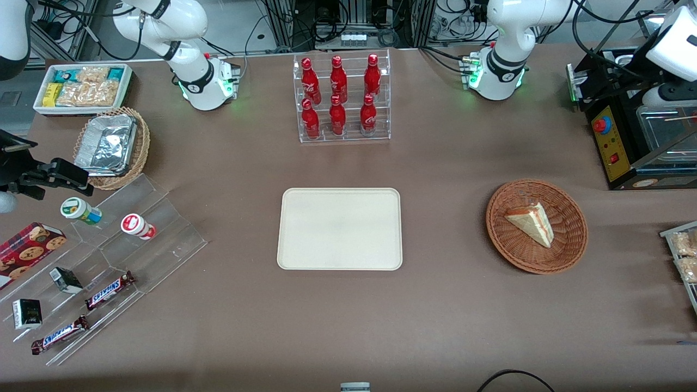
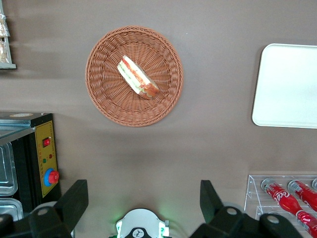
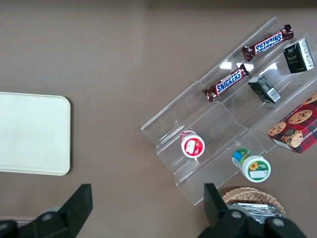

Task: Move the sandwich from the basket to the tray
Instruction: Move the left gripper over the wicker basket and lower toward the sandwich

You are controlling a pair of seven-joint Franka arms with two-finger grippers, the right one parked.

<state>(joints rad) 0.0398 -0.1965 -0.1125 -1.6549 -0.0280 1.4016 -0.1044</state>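
A brown tabletop (image 1: 435, 326) spreads out under me, matte and evenly lit, with soft shadows. Along its edge farthest from the front camera run metal frames (image 1: 305, 22) strung with black cables (image 1: 326, 24) and a grey floor. At my end of the tabletop stands a black machine (image 1: 626, 136) with a yellow panel.

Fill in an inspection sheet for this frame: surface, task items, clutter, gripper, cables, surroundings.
Surface: brown table, no spills seen.
Sandwich: lying in the basket, untouched.
Tray: empty, beside the basket toward the parked arm's end.
Clutter: cola bottle rack; acrylic steps with Snickers bars and cups; foil-container basket; snack bin.
Gripper: open, raised above the table, holding nothing.
Cables: one black loop at the table edge nearest the camera.
Surroundings: black control box at the working arm's end.
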